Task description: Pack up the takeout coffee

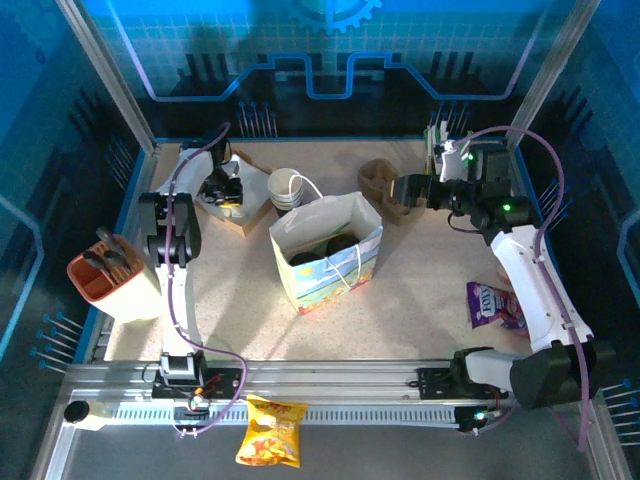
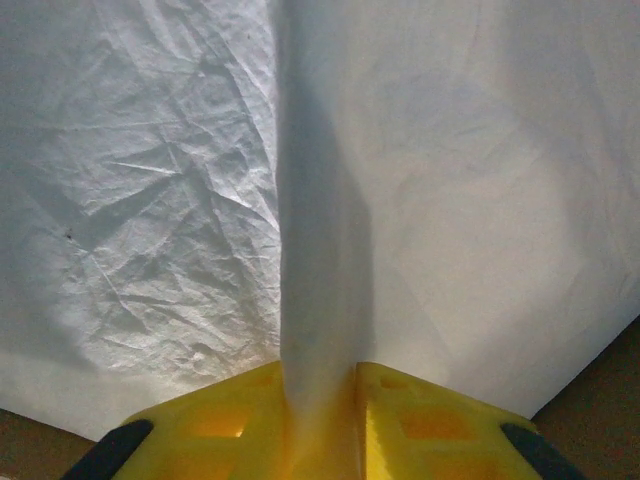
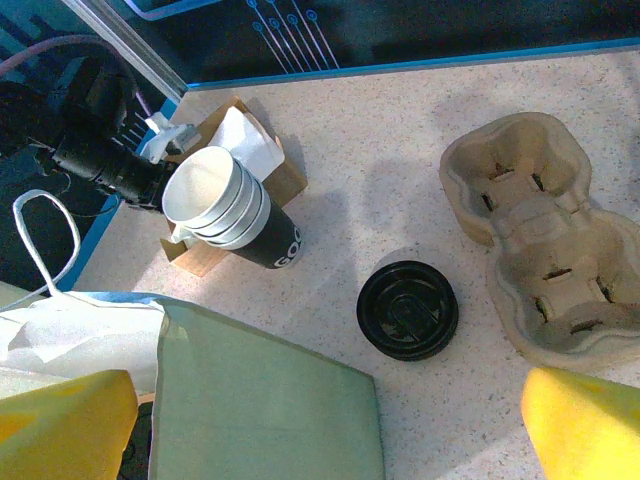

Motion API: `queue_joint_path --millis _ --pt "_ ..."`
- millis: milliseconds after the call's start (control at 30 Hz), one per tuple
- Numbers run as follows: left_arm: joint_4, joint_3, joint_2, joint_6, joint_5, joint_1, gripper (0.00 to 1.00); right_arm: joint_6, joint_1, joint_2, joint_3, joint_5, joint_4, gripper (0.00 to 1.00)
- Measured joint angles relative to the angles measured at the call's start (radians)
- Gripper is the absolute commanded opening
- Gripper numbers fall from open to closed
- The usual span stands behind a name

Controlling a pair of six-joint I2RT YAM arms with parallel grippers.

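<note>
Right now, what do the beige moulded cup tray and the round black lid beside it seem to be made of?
The beige moulded cup tray looks like pressed paper pulp: matte, fibrous, soft rounded edges. The round black lid is probably thin plastic: smooth, faint sheen, crisp pressed ridges.

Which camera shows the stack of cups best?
The right wrist camera: the stack of cups is close, nested rims and black side plain. The top external view shows it small, beside the paper bag. The left wrist camera faces white paper pinched by the left gripper.
</note>
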Motion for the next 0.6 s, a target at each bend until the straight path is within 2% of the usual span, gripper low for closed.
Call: queue_joint_path --millis 233,600 --pt "-0.002 0.0 -0.024 0.0 -0.006 0.004 0.11 0.0 0.0 0.0 0.0 0.0 -0.01 0.99" --pt "0.003 -0.019 -0.228 0.0 -0.031 0.011 0.08 0.0 0.0 0.0 0.0 0.0 -0.014 0.99"
